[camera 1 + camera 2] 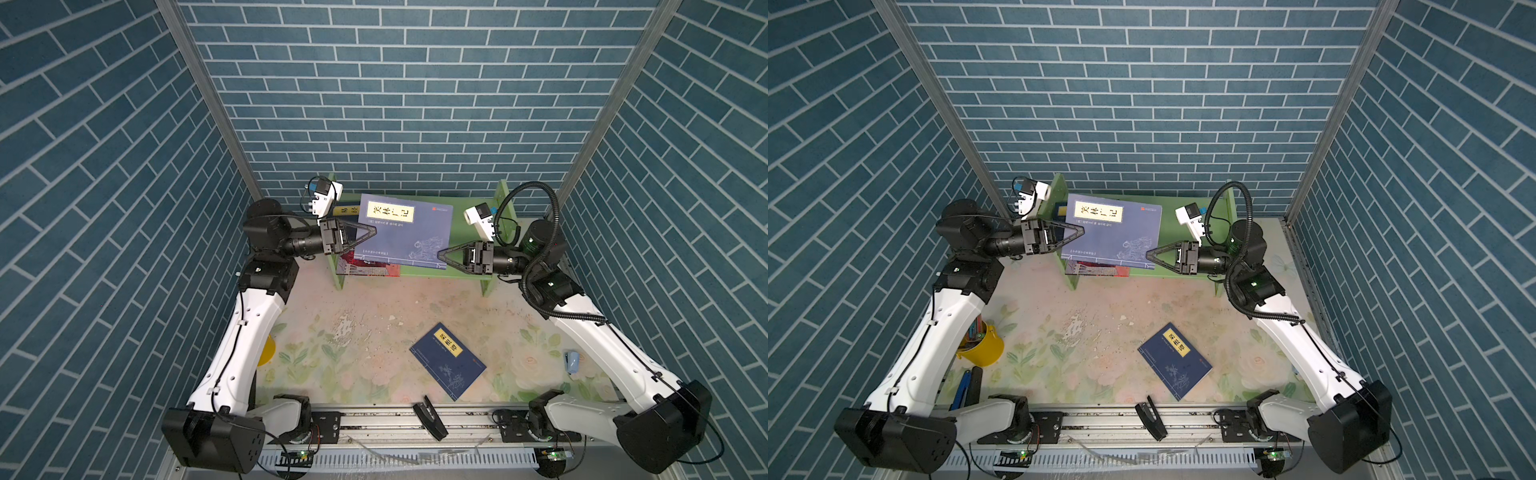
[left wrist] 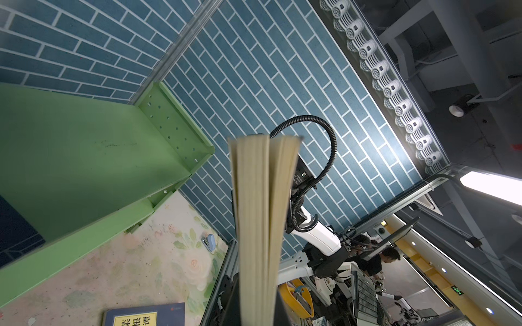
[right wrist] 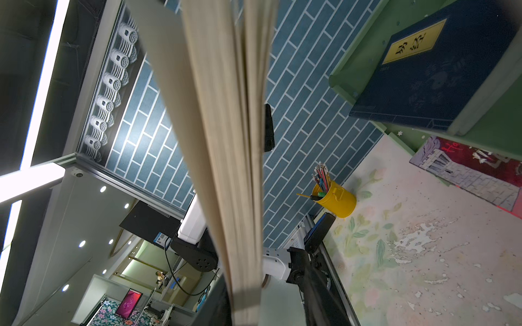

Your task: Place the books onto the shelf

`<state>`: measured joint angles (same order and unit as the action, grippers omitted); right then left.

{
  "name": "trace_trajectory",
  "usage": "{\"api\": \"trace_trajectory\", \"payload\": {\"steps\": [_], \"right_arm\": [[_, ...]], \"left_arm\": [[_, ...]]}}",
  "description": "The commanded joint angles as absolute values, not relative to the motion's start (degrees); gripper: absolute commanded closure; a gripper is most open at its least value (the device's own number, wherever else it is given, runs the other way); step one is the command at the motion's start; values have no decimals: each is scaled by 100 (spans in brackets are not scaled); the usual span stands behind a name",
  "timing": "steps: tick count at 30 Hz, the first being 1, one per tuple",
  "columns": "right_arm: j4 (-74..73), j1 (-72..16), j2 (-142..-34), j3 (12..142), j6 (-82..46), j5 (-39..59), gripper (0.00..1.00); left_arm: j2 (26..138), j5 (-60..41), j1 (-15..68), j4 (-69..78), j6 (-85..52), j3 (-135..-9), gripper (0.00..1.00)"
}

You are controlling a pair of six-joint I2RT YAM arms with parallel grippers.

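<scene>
Book (image 1: 405, 237) hangs over the shelf (image 1: 453, 277), its left edge clamped by the left gripper (image 1: 372, 230) for shelving; right gripper's (image 1: 441, 252) hold: cannot tell.

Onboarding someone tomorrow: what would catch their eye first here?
The lifted book, blue, hangs over the green shelf, with the left pincer on its left edge and the right pincer at its near right corner. A spare book lies flat on the floral table, nearer the front.
</scene>
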<state>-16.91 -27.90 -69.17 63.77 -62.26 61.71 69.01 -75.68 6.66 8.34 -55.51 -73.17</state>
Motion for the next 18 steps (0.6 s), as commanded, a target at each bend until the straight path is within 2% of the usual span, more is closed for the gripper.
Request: {"api": "trace_trajectory", "payload": {"steps": [1,5,18], "right_arm": [[-2780,-2791,-6962,6357,-6790,5956,59],[-3216,-2815,-7077,6335,-7067,5858,64],[-3322,-3005,-7399,6502,-7146,5803,70]], "left_arm": [[6716,-7409,642,1241,-5655,-7213,100],[6688,-7317,633,1219,-5660,-7088,100],[6661,-6911,583,1633,-6087,-6952,100]]}}
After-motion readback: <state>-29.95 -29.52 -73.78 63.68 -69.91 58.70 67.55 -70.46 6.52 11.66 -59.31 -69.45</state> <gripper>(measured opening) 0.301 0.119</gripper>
